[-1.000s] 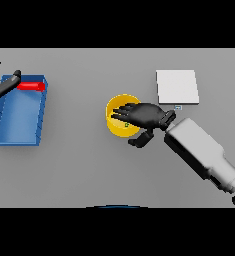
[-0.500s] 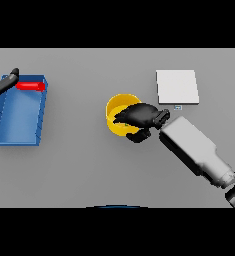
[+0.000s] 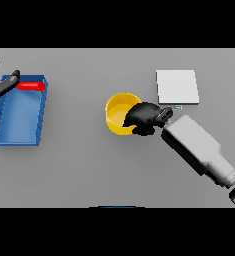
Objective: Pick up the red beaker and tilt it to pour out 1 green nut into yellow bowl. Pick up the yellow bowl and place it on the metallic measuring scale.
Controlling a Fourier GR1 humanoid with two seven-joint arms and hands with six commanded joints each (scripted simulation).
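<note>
Right hand [image 3: 145, 118] sits on the right edge of the yellow bowl [image 3: 120, 113], fingers curled over the rim, gripping it. Bowl is directly to the hand's left, resting on the grey table [image 3: 89, 170]; most of its inside is visible, the right part is covered by the hand. Can't tell whether anything is in the bowl. White-grey forearm runs from the hand down toward the lower right.

Metallic measuring scale [image 3: 177, 86], a pale square plate, lies just up and to the right of the right hand, apart from the bowl, not touching either. A small tab shows at its lower edge near the hand.

Left hand [image 3: 2, 85] is at the far left edge, well apart from the right hand, fingers relaxed and spread, holding nothing. Red beaker [image 3: 31, 86] lies on its side just to the right of the left hand, at the top end of the blue tray [image 3: 18, 117]. Fingertips are close to the beaker's left end; contact unclear.
</note>
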